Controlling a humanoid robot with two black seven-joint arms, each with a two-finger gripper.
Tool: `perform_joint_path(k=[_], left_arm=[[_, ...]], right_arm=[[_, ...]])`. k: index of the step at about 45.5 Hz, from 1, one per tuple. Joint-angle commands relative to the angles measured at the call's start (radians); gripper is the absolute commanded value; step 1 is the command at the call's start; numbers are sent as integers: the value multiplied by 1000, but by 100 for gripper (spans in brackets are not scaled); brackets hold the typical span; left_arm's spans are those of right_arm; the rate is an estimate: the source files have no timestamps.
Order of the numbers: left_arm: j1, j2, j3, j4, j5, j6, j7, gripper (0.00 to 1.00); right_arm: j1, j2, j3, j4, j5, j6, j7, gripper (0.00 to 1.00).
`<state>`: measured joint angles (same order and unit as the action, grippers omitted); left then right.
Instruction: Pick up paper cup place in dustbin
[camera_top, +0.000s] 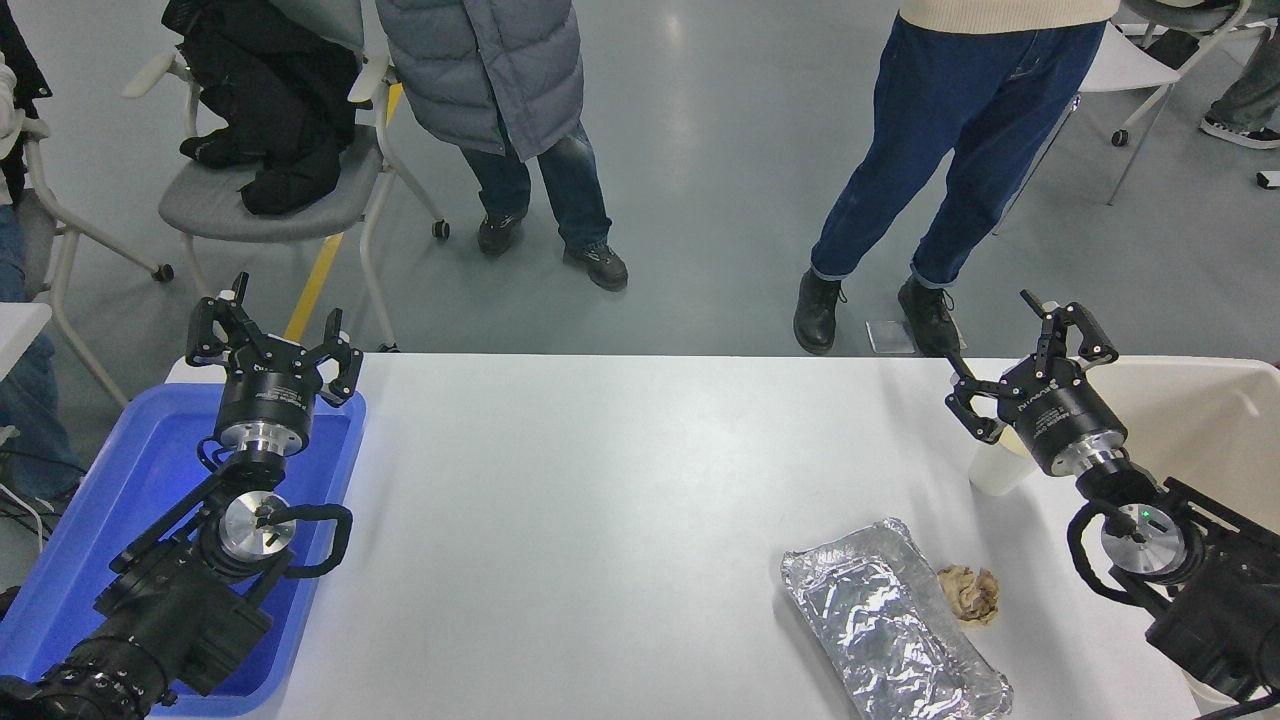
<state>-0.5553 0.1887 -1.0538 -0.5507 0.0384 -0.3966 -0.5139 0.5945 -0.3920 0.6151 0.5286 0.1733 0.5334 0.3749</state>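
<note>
The paper cup (997, 470) is small and white and stands on the white table (620, 480), just left of the dustbin (1210, 410), a large cream-beige bin at the table's right edge. My right gripper (1022, 365) is open and empty. It hangs above the cup and hides the cup's upper part, so the rim does not show. My left gripper (275, 335) is open and empty, parked over the blue tray at the lower left.
A shiny foil tray (890, 625) lies at the front right with a brownish paper wad (968, 594) beside it. A blue plastic tray (110, 520) sits at the table's left edge. Two people stand beyond the far edge, next to chairs.
</note>
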Motion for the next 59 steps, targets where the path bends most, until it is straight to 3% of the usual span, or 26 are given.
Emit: perform_joint_path(k=[1, 18, 29, 37, 46, 59], left_arm=[[0, 0, 0, 0, 0, 1, 0, 99], [0, 2, 5, 0, 2, -1, 0, 99], [0, 2, 5, 0, 2, -1, 0, 99], [0, 2, 5, 0, 2, -1, 0, 99], [0, 3, 5, 0, 2, -1, 0, 99], [0, 3, 5, 0, 2, -1, 0, 99]], right_arm=[[1, 1, -1, -2, 0, 0, -1, 100], [4, 1, -3, 19, -12, 0, -1, 100], [47, -24, -3, 66, -138, -9, -4, 100], [79, -134, -5, 183, -250, -10, -11, 100], [122, -260, -84, 340, -457, -29, -37, 100], [352, -455, -427, 540, -675, -73, -87, 100]])
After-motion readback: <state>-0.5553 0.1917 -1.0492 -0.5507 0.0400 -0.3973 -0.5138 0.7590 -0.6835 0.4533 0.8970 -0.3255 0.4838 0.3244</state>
